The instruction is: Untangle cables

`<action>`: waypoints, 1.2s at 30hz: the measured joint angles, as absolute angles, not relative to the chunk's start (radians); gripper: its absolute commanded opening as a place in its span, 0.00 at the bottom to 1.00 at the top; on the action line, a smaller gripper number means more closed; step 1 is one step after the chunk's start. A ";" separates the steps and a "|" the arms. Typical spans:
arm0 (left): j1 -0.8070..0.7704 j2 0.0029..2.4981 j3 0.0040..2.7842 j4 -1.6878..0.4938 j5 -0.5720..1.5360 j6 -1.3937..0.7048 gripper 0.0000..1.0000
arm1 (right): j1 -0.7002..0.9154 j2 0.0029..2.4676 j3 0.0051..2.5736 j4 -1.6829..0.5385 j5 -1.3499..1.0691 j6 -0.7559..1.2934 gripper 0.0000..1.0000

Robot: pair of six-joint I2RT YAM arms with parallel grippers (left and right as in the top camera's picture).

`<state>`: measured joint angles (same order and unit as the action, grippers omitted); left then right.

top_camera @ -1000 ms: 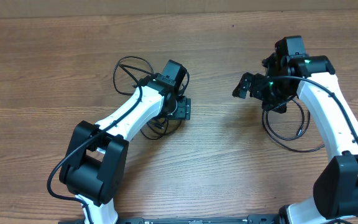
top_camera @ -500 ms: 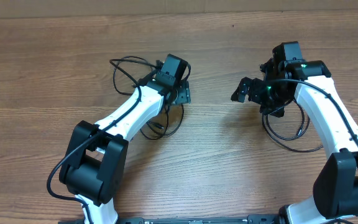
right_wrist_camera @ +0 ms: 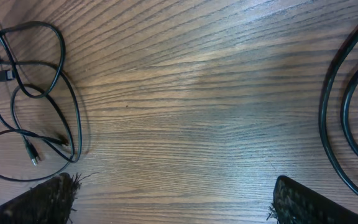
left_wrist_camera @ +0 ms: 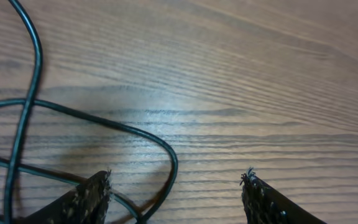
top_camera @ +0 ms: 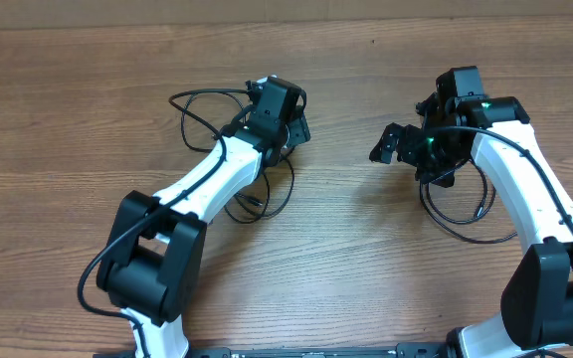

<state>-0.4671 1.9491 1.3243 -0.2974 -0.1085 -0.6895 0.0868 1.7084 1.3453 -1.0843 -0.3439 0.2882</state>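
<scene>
My left gripper [left_wrist_camera: 176,185] sits at the bottom of my left wrist view. It is partly open and holds nothing. One loop of the cables [left_wrist_camera: 104,122] curls in between my fingers [left_wrist_camera: 92,193], closer to the left one. It lies flat on the wooden table [left_wrist_camera: 278,93], and more cord runs off to the upper left.

My right gripper [right_wrist_camera: 176,186] is wide open and empty. Past it, a loose bunch [right_wrist_camera: 67,99] with small plug ends [right_wrist_camera: 33,157] lies at the left of the frame. Two curved cords [right_wrist_camera: 328,124] lie at the right edge.
</scene>
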 measured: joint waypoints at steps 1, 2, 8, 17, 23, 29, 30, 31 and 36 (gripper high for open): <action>-0.467 1.968 1.324 -0.292 -0.100 -0.691 0.68 | 0.087 1.709 1.345 -1.084 -0.344 0.289 1.00; -0.467 1.983 1.324 -0.286 -0.092 -0.693 0.68 | 0.087 1.709 1.345 -1.084 -0.344 0.288 1.00; -0.467 2.064 1.324 -0.279 -0.031 -0.669 0.60 | 0.087 1.709 1.345 -1.084 -0.344 0.288 1.00; -0.467 2.065 1.324 -0.319 0.035 -0.506 0.39 | 0.087 1.709 1.344 -1.084 -0.344 0.288 1.00; -0.467 2.065 1.328 -0.363 0.061 -0.421 0.34 | 0.087 1.709 1.344 -1.084 -0.344 0.288 1.00; -0.466 2.065 1.330 -0.377 0.064 -0.399 0.25 | 0.087 1.709 1.344 -1.084 -0.344 0.299 1.00; -0.465 2.065 1.330 -0.378 0.065 -0.396 0.23 | 0.087 1.709 1.344 -1.085 -0.344 0.302 1.00; -0.465 2.065 1.330 -0.378 0.065 -0.392 0.21 | 0.087 1.709 1.344 -1.086 -0.344 0.302 1.00; -0.465 2.065 1.330 -0.380 0.064 -0.389 0.18 | 0.087 1.709 1.336 -1.088 -0.344 0.311 1.00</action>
<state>-0.4648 2.0647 1.3300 -0.3798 0.0643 -0.3885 0.0868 1.7088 1.3357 -1.0878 -0.3439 0.3107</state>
